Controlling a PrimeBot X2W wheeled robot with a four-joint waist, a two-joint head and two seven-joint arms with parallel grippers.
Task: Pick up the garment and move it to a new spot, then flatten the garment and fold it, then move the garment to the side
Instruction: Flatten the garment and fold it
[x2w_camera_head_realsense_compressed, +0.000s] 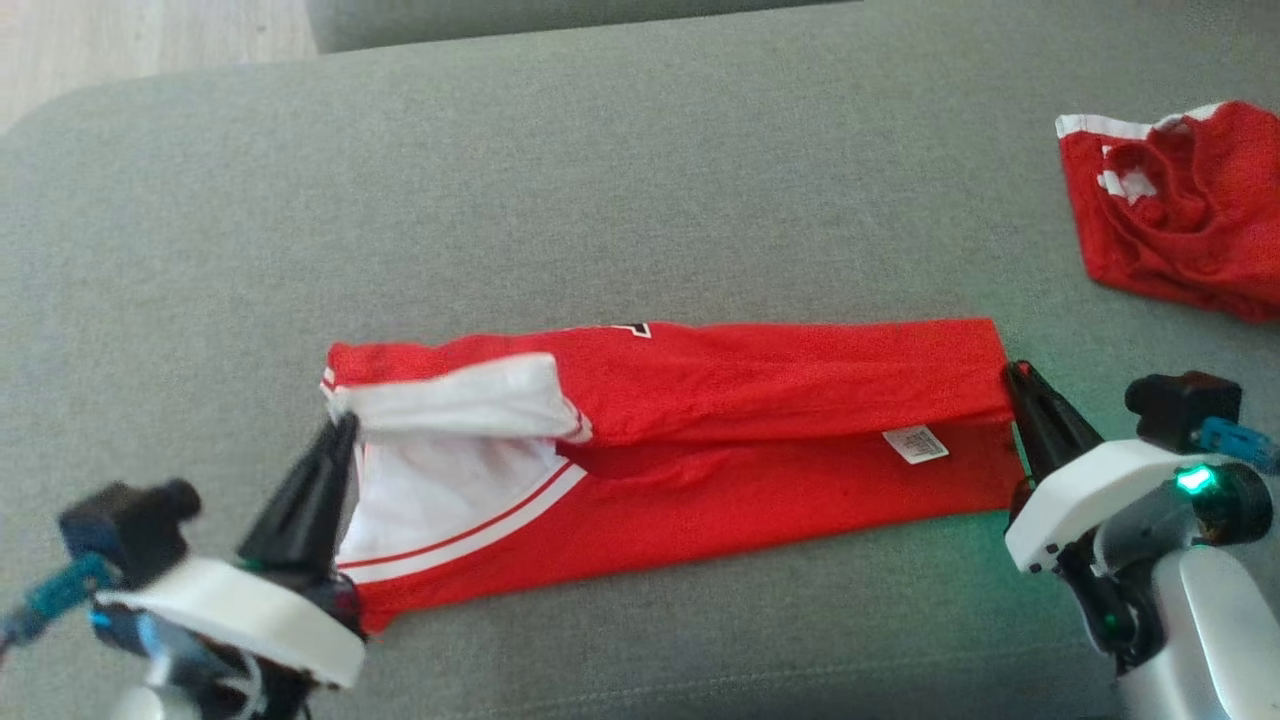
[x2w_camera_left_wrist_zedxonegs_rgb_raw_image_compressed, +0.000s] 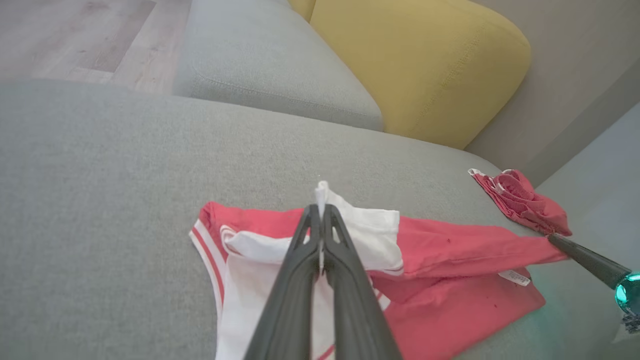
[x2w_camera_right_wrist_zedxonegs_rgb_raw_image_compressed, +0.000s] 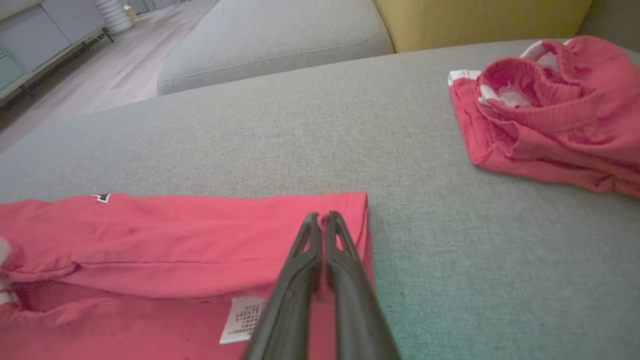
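Shirt (x2w_camera_head_realsense_compressed: 700, 430) is laid on the grey sofa seat (x2w_camera_head_realsense_compressed: 640, 180), just below centre in the head view, long axis run from 9 to 3 o'clock. It is folded lengthwise: a red band is turned over the lower half. A white panel with a red stripe is exposed at the 9 o'clock end. A white label (x2w_camera_head_realsense_compressed: 915, 443) is seen on the lower layer toward 3 o'clock. Left gripper (x2w_camera_head_realsense_compressed: 345, 422) is placed at the shirt's 9 o'clock end, its arm seen at 8 o'clock. Its fingers are clamped on a fold of the white cloth, which is seen sticking out past the tips in the left wrist view. Right gripper (x2w_camera_head_realsense_compressed: 1015, 368) is set at the shirt's 3 o'clock edge, its arm seen at 4 o'clock. Its fingers are pressed together, tips touching the edge of the turned-over band; whether cloth is pinched between them cannot be told. A crumpled red garment (x2w_camera_head_realsense_compressed: 1180, 210) with white trim is found on the same seat at 2 o'clock, well apart from the shirt. A second grey cushion (x2w_camera_head_realsense_compressed: 550, 20) is seen at 12 o'clock beyond the seat. Wood floor (x2w_camera_head_realsense_compressed: 150, 40) is seen at 11 o'clock. In the left wrist view a yellow cushion (x2w_camera_left_wrist_zedxonegs_rgb_raw_image_compressed: 420, 65) is seen at 1 o'clock, behind the seat.
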